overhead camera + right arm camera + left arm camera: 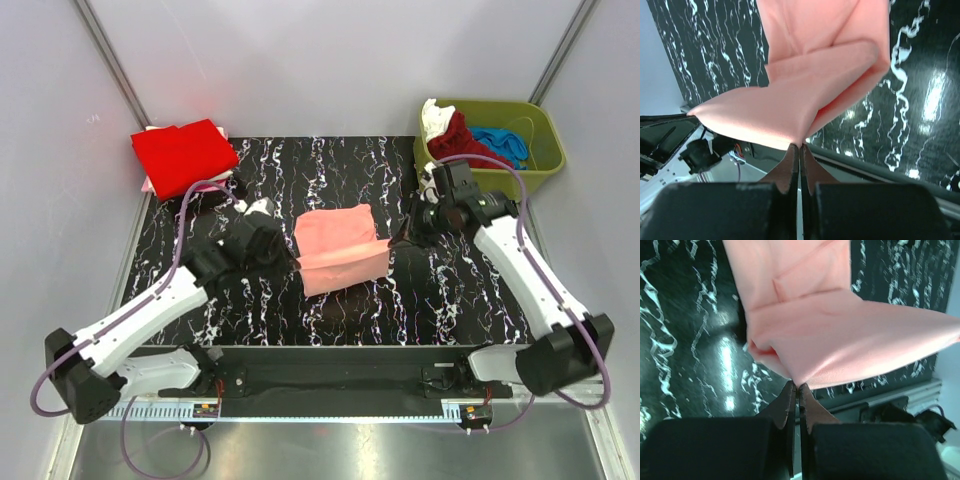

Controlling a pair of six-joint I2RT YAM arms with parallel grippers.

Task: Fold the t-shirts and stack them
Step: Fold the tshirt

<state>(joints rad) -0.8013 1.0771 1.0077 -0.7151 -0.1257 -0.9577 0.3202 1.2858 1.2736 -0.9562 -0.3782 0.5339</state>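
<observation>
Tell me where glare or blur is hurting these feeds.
Left wrist: lamp glare on the glossy table left of the salmon-pink shirt, whose near fold looks soft; right wrist: glare streaks on the table at right, cloth pale near the right end effector; top external: sharp, evenly lit.

The shirt [340, 250] lies between left claw [294, 257] and right claw [396, 242], stack [183, 155] behind-left, tub [546, 168] behind-right.
</observation>
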